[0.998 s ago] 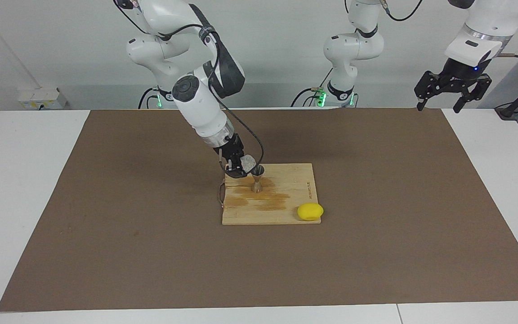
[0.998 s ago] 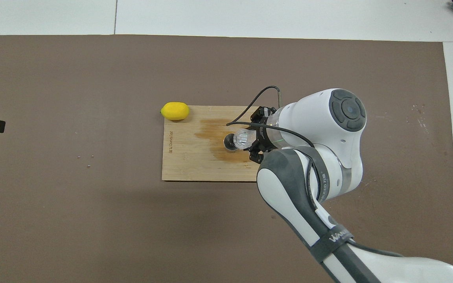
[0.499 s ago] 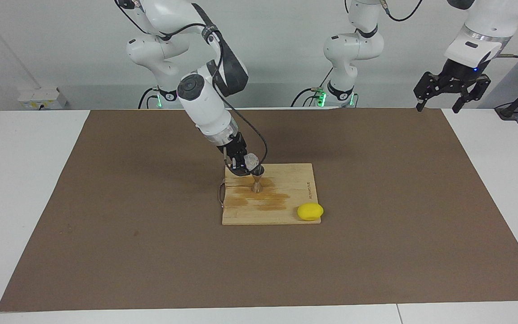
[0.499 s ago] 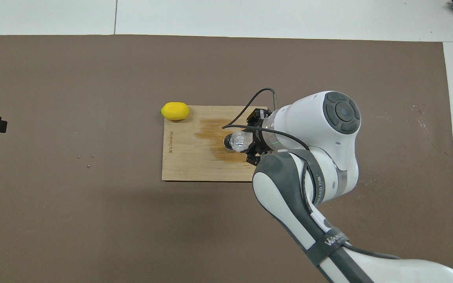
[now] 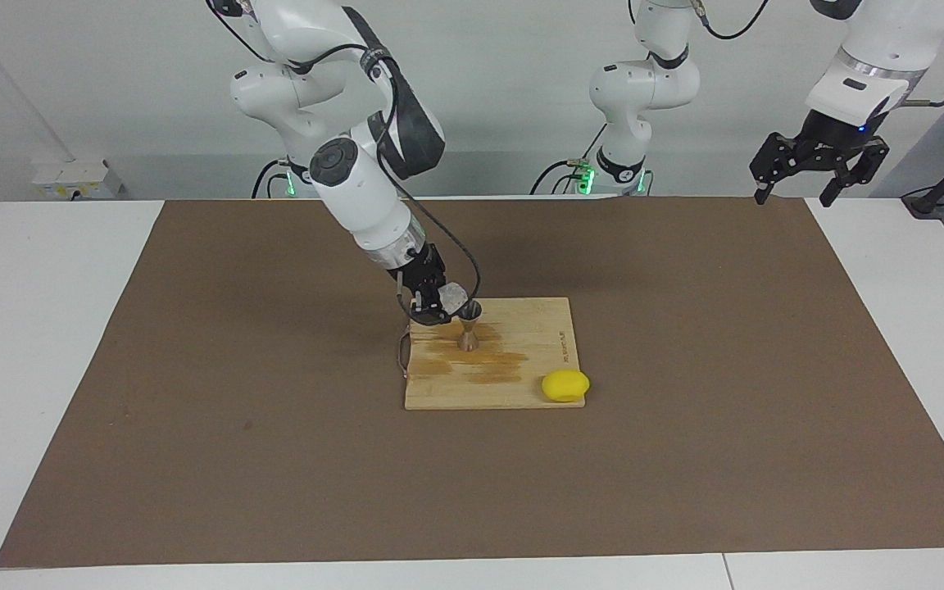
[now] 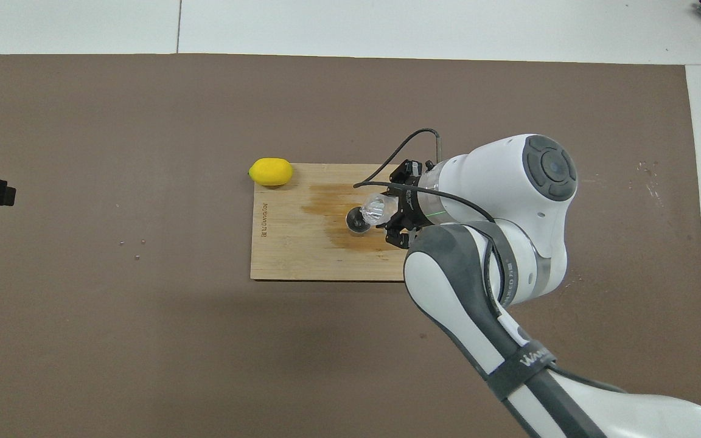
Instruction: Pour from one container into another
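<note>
Right pincer [image 5: 437,305] tipping the glass tumbler [image 5: 453,294] over the steel jigger [image 5: 469,326]

The right pincer is grasping the faceted tumbler, tilting it with its mouth just over the rim of the jigger, which is standing upright on the stained wooden cutting board [image 5: 521,360] on the brown-matted table [image 5: 193,410]. A yellow lemon [image 5: 565,385] is lying at the board's corner farther from the robots. The left pincer [image 5: 818,161] is waiting with fingers spread, hanging over the table's edge at the left arm's end.

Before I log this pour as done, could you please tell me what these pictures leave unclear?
- Liquid in the jigger: too small in the facing view; the tilted glass covers part of its mouth from overhead.
- Any stream from the glass: too fine in both views.
- Left claw: cut off by the overhead view's edge.
</note>
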You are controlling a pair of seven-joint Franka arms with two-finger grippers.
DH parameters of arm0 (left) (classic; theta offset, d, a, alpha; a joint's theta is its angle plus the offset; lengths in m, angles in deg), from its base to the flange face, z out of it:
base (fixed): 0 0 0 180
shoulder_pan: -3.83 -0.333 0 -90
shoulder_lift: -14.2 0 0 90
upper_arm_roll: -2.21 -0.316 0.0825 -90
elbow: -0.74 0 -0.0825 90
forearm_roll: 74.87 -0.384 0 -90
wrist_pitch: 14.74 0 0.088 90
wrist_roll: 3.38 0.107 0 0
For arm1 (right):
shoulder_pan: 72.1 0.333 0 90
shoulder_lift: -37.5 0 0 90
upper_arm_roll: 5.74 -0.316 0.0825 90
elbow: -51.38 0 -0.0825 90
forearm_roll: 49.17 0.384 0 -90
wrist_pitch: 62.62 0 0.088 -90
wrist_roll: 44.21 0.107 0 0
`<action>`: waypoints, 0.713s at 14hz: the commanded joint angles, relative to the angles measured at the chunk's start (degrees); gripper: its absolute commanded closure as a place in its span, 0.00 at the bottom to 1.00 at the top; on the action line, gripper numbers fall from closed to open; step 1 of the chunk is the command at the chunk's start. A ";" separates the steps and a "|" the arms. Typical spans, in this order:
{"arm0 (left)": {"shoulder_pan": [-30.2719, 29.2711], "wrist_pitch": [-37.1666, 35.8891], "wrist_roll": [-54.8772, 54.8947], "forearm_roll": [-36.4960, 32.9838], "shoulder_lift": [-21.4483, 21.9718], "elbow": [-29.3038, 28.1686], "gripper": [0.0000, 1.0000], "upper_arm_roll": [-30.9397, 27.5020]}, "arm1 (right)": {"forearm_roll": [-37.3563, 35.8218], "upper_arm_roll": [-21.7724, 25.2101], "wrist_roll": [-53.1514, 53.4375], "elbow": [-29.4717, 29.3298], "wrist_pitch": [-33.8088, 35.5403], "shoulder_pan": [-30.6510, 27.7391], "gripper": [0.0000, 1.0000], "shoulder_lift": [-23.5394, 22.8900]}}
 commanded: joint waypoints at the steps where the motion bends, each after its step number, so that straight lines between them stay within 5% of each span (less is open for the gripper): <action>1: 0.81 0.53 -0.96 0.40 1.38 -1.98 0.00 -0.71 | 3.31 -0.64 -2.20 0.26 -0.41 -1.28 1.00 1.11; 10: 0.73 0.10 -0.88 0.40 1.47 -1.90 0.00 -0.71 | 22.80 -0.64 -17.92 3.61 0.38 -6.02 1.00 4.53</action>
